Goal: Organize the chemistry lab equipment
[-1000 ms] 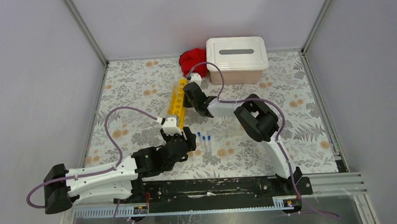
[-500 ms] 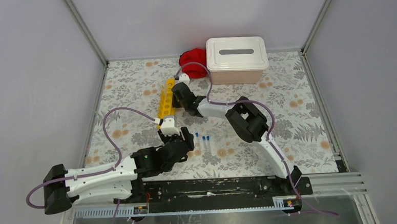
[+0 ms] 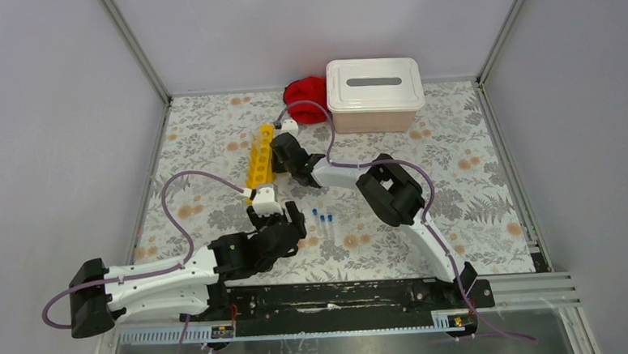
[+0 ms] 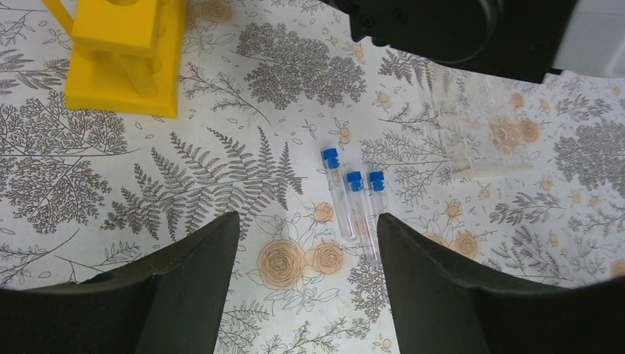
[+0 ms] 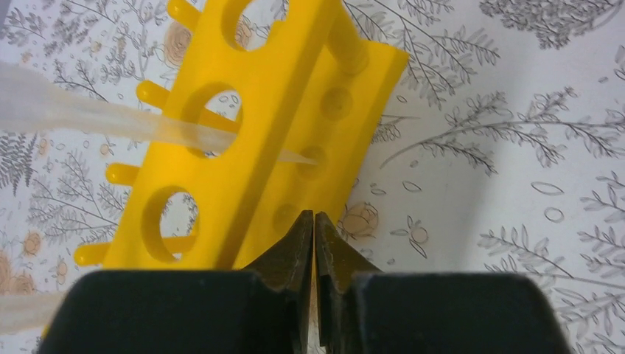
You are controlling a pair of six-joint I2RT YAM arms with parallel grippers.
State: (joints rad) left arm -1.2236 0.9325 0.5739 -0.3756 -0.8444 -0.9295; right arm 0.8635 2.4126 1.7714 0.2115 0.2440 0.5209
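Yellow is your landmark: the rack [image 3: 259,157] lies on the flowered table [image 3: 472,160], left of centre in the overhead view, its long axis leaning slightly toward the upper right. Your right gripper [image 5: 315,221] sits against its right side. In the right wrist view the jaws are closed to a thin slit, tips at the rack's lower edge, and the round holes and pegs fill the upper left of that frame.

Your left gripper [image 4: 306,225] is wide open, its two dark fingers [image 4: 191,273] spread across the bottom of the left wrist view. Three blue-capped tubes [image 4: 355,203] lie flat and side by side on the table just above the gap, nearer the right-hand finger, caps toward the top of the frame. One end of the rack shows in that view's upper left corner, well apart from the tubes. To their right lies a clear plastic piece [image 4: 486,140]; you cannot tell what it is.

At the top centre of the overhead view stands the bin [image 3: 373,89], white lid on, with a red cloth [image 3: 305,92] just beside its left end.
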